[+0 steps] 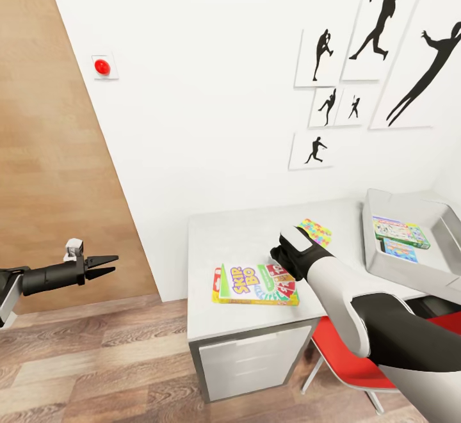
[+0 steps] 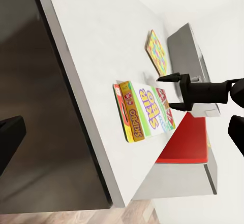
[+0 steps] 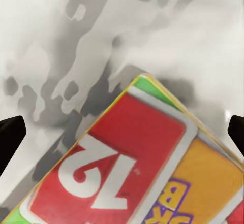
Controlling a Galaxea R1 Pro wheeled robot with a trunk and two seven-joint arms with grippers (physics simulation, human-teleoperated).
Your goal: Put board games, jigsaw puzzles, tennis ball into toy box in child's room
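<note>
The green-yellow Skip-Bo board game (image 1: 256, 284) lies flat near the table's (image 1: 211, 244) front edge. My right gripper (image 2: 165, 92) hangs open just above its red-card end, the fingers wide apart over the "12" card (image 3: 109, 168). A jigsaw puzzle (image 1: 315, 231) lies further back, beside the grey toy box (image 1: 371, 244). Inside the toy box rest a pale-green board game (image 1: 400, 231) and a small blue one (image 1: 400, 251). My left gripper (image 1: 107, 265) is open and holds nothing, over the floor left of the table. The tennis ball and the bed are out of view.
A red chair (image 1: 358, 359) is tucked under the table beside my right arm. White drawers (image 1: 256, 359) fill the table's left end. A wood panel (image 1: 51, 122) stands at the left, and a red wall button (image 1: 102, 66) and silhouette pictures (image 1: 384, 26) are on the wall.
</note>
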